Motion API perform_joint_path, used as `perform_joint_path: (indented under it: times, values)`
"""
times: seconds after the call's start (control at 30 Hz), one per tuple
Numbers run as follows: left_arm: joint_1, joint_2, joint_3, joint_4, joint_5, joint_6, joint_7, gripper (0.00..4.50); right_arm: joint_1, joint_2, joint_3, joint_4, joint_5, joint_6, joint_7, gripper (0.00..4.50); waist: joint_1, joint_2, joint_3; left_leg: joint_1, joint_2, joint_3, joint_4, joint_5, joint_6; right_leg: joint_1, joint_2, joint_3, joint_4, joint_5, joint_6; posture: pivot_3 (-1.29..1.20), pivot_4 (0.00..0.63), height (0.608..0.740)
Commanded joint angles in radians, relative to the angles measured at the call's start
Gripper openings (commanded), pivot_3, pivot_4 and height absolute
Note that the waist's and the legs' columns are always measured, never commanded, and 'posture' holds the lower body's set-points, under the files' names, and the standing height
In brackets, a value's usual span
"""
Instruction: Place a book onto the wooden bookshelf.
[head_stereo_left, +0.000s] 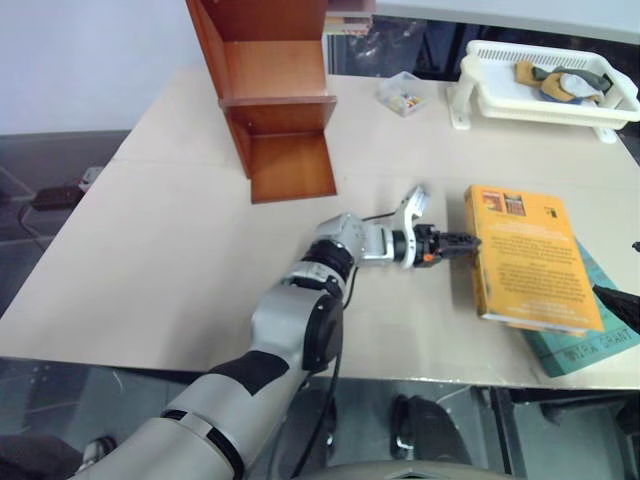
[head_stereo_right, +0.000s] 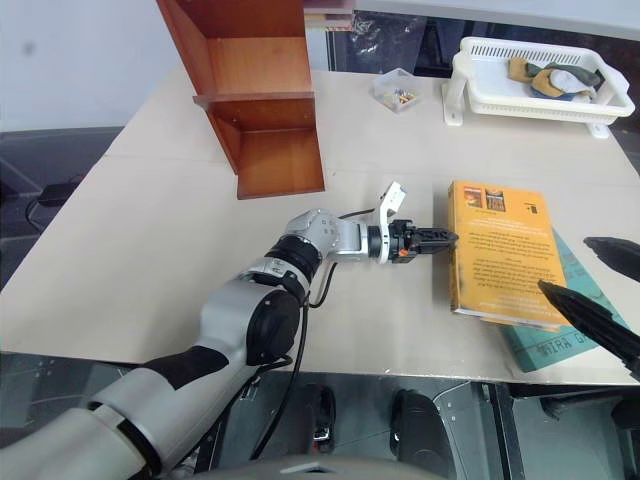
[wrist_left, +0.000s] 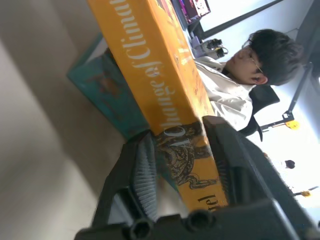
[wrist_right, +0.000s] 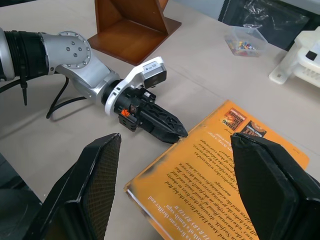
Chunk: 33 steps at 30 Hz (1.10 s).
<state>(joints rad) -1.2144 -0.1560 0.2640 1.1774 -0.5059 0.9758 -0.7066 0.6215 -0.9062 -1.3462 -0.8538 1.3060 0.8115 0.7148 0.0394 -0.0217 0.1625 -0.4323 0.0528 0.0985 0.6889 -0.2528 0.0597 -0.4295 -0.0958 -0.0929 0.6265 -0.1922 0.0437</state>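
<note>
I see the head views evenly lit and bright, with soft light from above; the table (head_stereo_left: 150, 270) reads pale and flat, with no hard glare. Shadows are faint: a short soft one lies under the wooden bookshelf (head_stereo_left: 275, 110) and a thin dark line runs beneath the book (head_stereo_left: 530, 255) along its near edge. My left wrist view is the poorest: the window area behind the person (wrist_left: 250, 70) is blown out white, the near fingers (wrist_left: 145, 175) are soft and out of focus, and the table falls into a dim brownish shade. In my right wrist view the near fingers (wrist_right: 95, 185) are blurred, the middle ground sharp
</note>
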Motion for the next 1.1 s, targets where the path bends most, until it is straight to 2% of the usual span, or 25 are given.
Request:
perform_joint_path:
  times: [0.03, 0.2, 0.23, 0.3, 0.63, 0.73, 0.83, 1.1]
  values:
    - [-0.053, -0.079, -0.008, -0.017, -0.006, 0.002, -0.041, 1.84, -0.004, -0.011, -0.007, -0.005, 0.001, -0.030, -0.016, 3.58, 0.000, 0.000, 0.000, 0.000, 0.000, 0.000, 0.000, 0.000, 0.000, 0.000, 0.000, 0.000, 0.000, 0.000, 0.000, 0.00, 0.150, 0.740]
    - [-0.053, -0.073, -0.013, -0.024, -0.004, 0.013, -0.055, 1.84, -0.005, -0.003, 0.024, -0.013, -0.014, -0.045, -0.028, 3.58, 0.000, 0.000, 0.000, 0.000, 0.000, 0.000, 0.000, 0.000, 0.000, 0.000, 0.000, 0.000, 0.000, 0.000, 0.000, 0.00, 0.150, 0.740]
    - [-0.050, -0.069, -0.017, -0.027, -0.003, 0.019, -0.062, 2.33, -0.005, -0.001, 0.029, -0.014, -0.018, -0.048, -0.029, 3.58, 0.000, 0.000, 0.000, 0.000, 0.000, 0.000, 0.000, 0.000, 0.000, 0.000, 0.000, 0.000, 0.000, 0.000, 0.000, 0.00, 0.150, 0.740]
    - [-0.046, -0.065, -0.022, -0.032, -0.002, 0.026, -0.069, 2.95, -0.004, 0.000, 0.035, -0.014, -0.023, -0.053, -0.030, 3.58, 0.000, 0.000, 0.000, 0.000, 0.000, 0.000, 0.000, 0.000, 0.000, 0.000, 0.000, 0.000, 0.000, 0.000, 0.000, 0.00, 0.150, 0.740]
    - [-0.054, -0.098, -0.023, -0.015, -0.001, -0.014, -0.048, 2.95, -0.002, 0.002, 0.046, -0.010, -0.043, -0.064, -0.024, 3.58, 0.000, 0.000, 0.000, 0.000, 0.000, 0.000, 0.000, 0.000, 0.000, 0.000, 0.000, 0.000, 0.000, 0.000, 0.000, 0.00, 0.150, 0.740]
    - [-0.053, -0.101, -0.022, -0.009, -0.002, -0.016, -0.045, 2.16, -0.001, 0.004, 0.046, -0.012, -0.045, -0.064, -0.026, 3.58, 0.000, 0.000, 0.000, 0.000, 0.000, 0.000, 0.000, 0.000, 0.000, 0.000, 0.000, 0.000, 0.000, 0.000, 0.000, 0.00, 0.150, 0.740]
    - [-0.052, -0.105, -0.022, -0.008, -0.004, -0.013, -0.048, 0.80, 0.004, 0.007, 0.041, -0.014, -0.044, -0.064, -0.026, 3.58, 0.000, 0.000, 0.000, 0.000, 0.000, 0.000, 0.000, 0.000, 0.000, 0.000, 0.000, 0.000, 0.000, 0.000, 0.000, 0.00, 0.150, 0.740]
    - [-0.049, -0.087, -0.020, -0.014, -0.007, 0.002, -0.053, 0.80, 0.012, 0.010, 0.042, -0.011, -0.050, -0.068, -0.023, 3.58, 0.000, 0.000, 0.000, 0.000, 0.000, 0.000, 0.000, 0.000, 0.000, 0.000, 0.000, 0.000, 0.000, 0.000, 0.000, 0.00, 0.150, 0.740]
